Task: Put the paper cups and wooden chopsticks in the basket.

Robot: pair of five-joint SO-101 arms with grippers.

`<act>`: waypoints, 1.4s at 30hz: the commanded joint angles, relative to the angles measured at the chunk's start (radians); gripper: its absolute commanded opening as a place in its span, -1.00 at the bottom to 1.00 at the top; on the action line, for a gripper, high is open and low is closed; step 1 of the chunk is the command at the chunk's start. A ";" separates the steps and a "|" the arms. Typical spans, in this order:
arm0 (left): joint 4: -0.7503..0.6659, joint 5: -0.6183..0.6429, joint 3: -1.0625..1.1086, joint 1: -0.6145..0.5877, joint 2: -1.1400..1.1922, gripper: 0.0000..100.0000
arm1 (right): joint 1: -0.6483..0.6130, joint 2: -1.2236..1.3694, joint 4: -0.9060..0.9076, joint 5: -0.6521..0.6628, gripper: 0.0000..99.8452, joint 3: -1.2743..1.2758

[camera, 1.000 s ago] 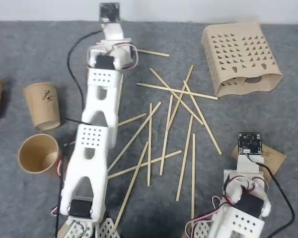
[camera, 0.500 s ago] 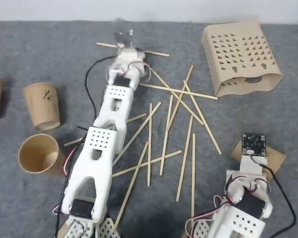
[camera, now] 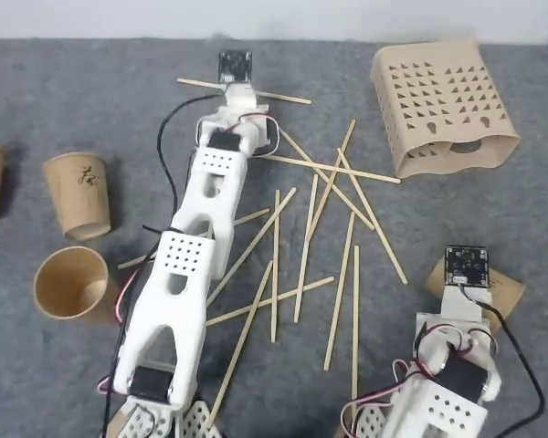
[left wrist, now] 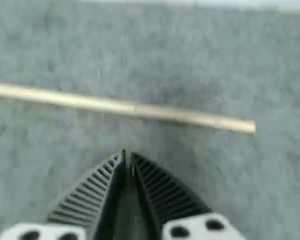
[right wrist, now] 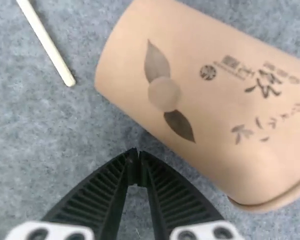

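Left wrist view, ribbed pincer (left wrist: 126,156) closed, slim chopstick (left wrist: 125,106), seemingly wooden

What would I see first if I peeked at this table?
Wooden chopsticks lie scattered like pick-up sticks across the middle of the grey mat, with the tan basket at the far right. The long white left arm stretches over them, its shut hand just short of one chopstick at the far edge. Paper cups sit at the left.
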 commanded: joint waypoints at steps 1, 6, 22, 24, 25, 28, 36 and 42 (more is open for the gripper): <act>0.414 0.003 -0.200 0.014 -0.126 -0.97 | 0.013 0.004 0.012 0.014 -0.98 -0.046; 0.769 0.005 -0.338 0.021 -0.149 -0.97 | 0.013 0.004 0.012 0.014 -0.98 -0.046; 0.862 -0.150 -0.216 -0.037 -0.470 -0.98 | 0.012 0.004 0.015 0.015 -0.98 -0.055; 0.862 -0.158 -0.102 -0.043 -0.572 -0.98 | 0.010 0.004 0.015 0.015 -0.98 -0.055; 0.862 -0.158 -0.021 -0.051 -0.626 -0.98 | 0.010 0.004 0.015 0.015 -0.98 -0.055; 0.859 -0.160 0.280 -0.060 -0.804 -0.98 | 0.012 0.004 0.015 0.015 -0.98 -0.055; 0.766 -0.167 0.961 -0.061 -1.387 -0.98 | 0.002 0.004 0.015 0.015 -0.98 -0.055; 0.686 -0.167 1.330 -0.063 -1.729 -0.98 | 0.012 0.004 0.016 0.015 -0.98 -0.055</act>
